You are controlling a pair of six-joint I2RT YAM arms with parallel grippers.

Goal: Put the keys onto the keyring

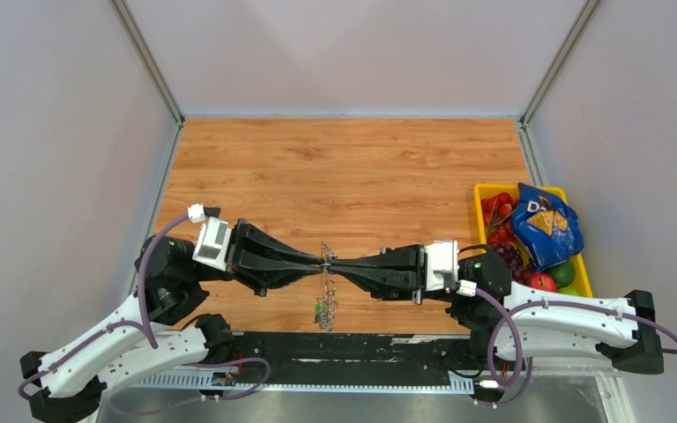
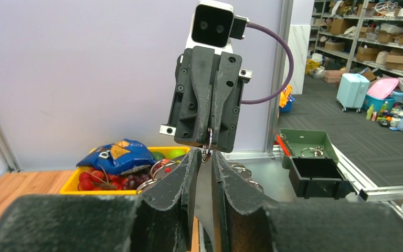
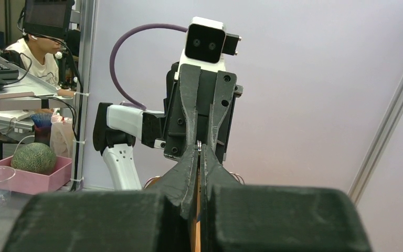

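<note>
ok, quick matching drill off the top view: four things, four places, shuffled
Things
1. thin silver metal keyring
2. small green tag
3. blue crinkly snack bag
4. yellow plastic bin

Places
a. at the wooden table's right edge
b. lying on the fruit
c. midway across the table, just beyond the metal chain pieces
d. among the chain pieces, near the front edge

Pairs: 1-c, 2-d, 3-b, 4-a

At three o'clock on the wooden table (image 1: 344, 167), a yellow bin (image 1: 487, 188) holds a blue chip bag (image 1: 542, 225) and red fruit (image 1: 497, 210).
</note>
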